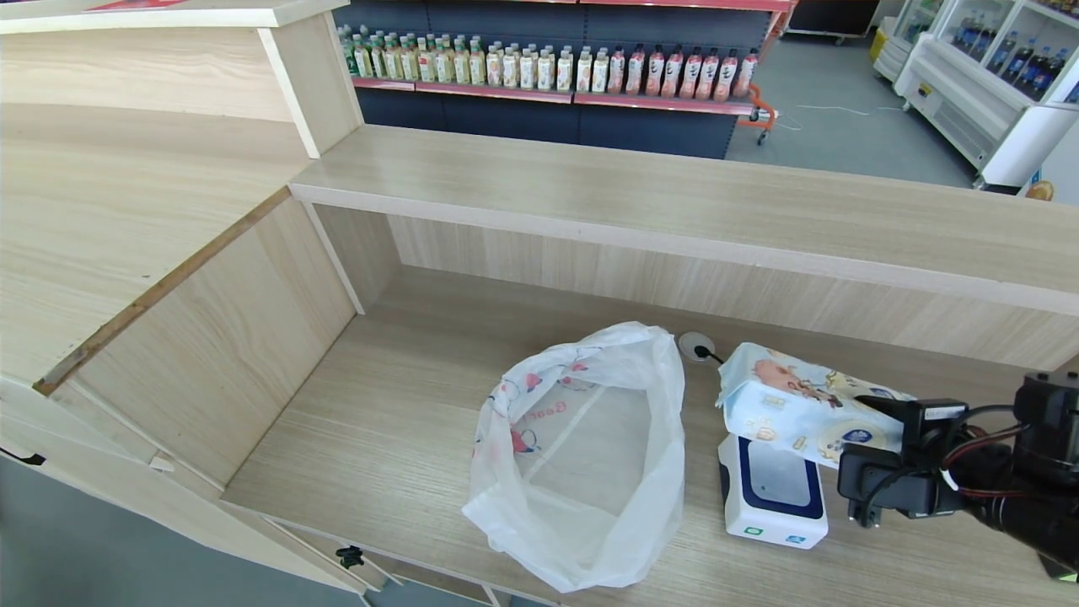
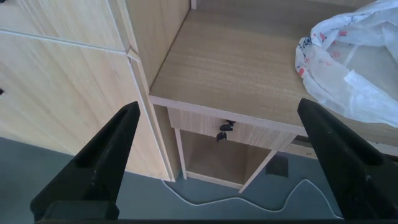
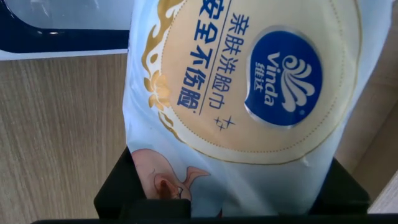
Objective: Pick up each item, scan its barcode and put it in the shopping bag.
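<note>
A pale blue pack of tissues [image 1: 792, 400] hangs tilted just above the white-and-navy barcode scanner [image 1: 774, 493], which lies on the wooden counter's right side. My right gripper [image 1: 872, 409] is shut on the pack's right end; in the right wrist view the pack [image 3: 249, 106] sits between the dark fingers [image 3: 118, 186], with the scanner [image 3: 62, 31] behind it. The white plastic shopping bag [image 1: 582, 455] stands open left of the scanner. My left gripper [image 2: 217, 107] is open and holds nothing, low and off the counter's front left corner, with the bag [image 2: 348, 56] farther off.
A raised ledge [image 1: 674, 194] runs along the counter's back, and a wooden side wall [image 1: 211, 337] closes its left. A round cable port [image 1: 696, 346] sits behind the bag. A drawer with a key [image 2: 224, 129] is under the front edge. Bare counter [image 1: 388, 421] lies left of the bag.
</note>
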Robot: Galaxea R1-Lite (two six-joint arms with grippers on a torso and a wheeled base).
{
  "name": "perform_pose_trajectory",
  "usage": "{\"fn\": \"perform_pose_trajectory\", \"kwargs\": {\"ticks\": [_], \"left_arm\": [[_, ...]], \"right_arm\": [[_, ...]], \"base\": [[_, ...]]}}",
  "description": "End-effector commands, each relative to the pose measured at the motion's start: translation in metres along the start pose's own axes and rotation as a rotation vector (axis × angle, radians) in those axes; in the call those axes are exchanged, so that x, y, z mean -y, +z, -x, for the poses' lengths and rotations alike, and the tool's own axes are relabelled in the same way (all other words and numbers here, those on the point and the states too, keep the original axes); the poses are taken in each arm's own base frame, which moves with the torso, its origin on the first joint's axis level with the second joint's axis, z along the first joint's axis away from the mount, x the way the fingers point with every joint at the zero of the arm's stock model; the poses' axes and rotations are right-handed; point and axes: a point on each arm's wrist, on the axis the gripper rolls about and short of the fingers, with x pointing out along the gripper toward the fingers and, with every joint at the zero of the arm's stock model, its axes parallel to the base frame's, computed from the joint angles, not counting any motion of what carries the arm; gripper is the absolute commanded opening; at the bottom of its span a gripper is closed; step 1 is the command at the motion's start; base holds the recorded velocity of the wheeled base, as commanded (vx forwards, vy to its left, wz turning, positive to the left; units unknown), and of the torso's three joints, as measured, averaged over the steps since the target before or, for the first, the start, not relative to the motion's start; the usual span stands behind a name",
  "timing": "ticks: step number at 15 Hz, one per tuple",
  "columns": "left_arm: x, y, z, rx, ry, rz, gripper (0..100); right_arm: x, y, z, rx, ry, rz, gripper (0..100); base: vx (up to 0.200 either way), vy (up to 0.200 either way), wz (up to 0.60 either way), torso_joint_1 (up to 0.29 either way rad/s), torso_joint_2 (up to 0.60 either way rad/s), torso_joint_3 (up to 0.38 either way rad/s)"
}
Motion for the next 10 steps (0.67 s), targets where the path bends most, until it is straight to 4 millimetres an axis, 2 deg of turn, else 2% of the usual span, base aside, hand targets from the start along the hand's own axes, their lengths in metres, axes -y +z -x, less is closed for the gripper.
{"fn": "perform_pose_trajectory", "kwargs": {"ticks": [1, 3, 5, 6, 7, 10], "left_arm": [[0.000, 0.000, 0.000, 0.000, 0.001, 0.000, 100], [0.000, 0.000, 0.000, 0.000, 0.001, 0.000, 100], [0.000, 0.000, 0.000, 0.000, -0.001, 0.000, 100], [0.000, 0.000, 0.000, 0.000, -0.001, 0.000, 100], [0.000, 0.000, 0.000, 0.000, 0.001, 0.000, 100], [0.000, 0.000, 0.000, 0.000, 0.001, 0.000, 100]], "right_arm": [[0.002, 0.000, 0.001, 0.002, -0.010, 0.001, 0], [0.009, 0.001, 0.005, 0.032, -0.043, -0.004, 0], [0.026, 0.008, 0.013, 0.144, -0.111, -0.055, 0], [0.040, 0.028, 0.022, 0.296, -0.101, -0.212, 0], [0.052, 0.040, 0.033, 0.362, -0.099, -0.330, 0], [0.090, 0.059, 0.083, 0.427, -0.019, -0.639, 0]], "base": [[0.000, 0.000, 0.00, 0.000, 0.00, 0.000], [0.000, 0.000, 0.00, 0.000, 0.00, 0.000], [0.000, 0.000, 0.00, 0.000, 0.00, 0.000], [0.000, 0.000, 0.00, 0.000, 0.00, 0.000], [0.000, 0.000, 0.00, 0.000, 0.00, 0.000], [0.000, 0.000, 0.00, 0.000, 0.00, 0.000]]}}
